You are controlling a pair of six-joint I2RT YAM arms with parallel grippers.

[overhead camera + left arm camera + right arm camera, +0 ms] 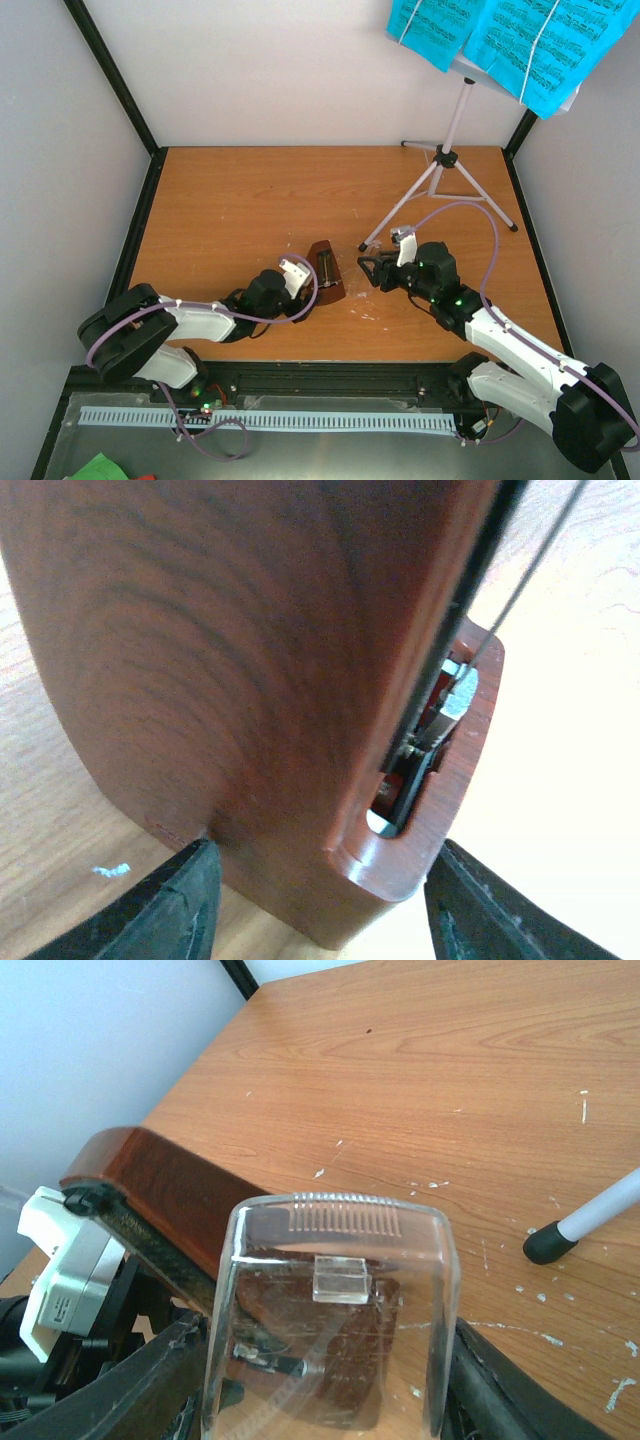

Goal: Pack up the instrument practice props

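**Enclosure.** Pale walls [60, 150] on three sides, with black frame posts at the corners.

**Bench [250, 200].** One orange-brown wood-grain top, flecked with white specks near its middle.

**Arms, two.** The left arm [190, 320] lies low from the near-left corner, elbow folded, wrist pointing right toward the bench centre. The right arm [510, 340] stretches from the near-right corner, wrist pointing left, so the two wrists face each other.

**Music stand [450, 150], one.** Pale silver tripod standing upright at the far right of the bench. One black-capped foot [548, 1245] rests on the wood near the right wrist.

**Sheet-music pages [520, 40].** Cyan and printed, on the stand's desk; two spreads show, each crossed by a white band.

**Metronome [323, 268], one.** Dark red-brown pyramid at bench centre, between the two wrists, its open face turned to the near edge.

**Clear cover [335, 1320], one.** Off the metronome and just to its right.

**Left fingers [170, 910].** They flank the metronome's base on both sides; whether they press it cannot be told.

**Right fingers [140, 1380].** Clamped on the clear cover, one against each side wall.
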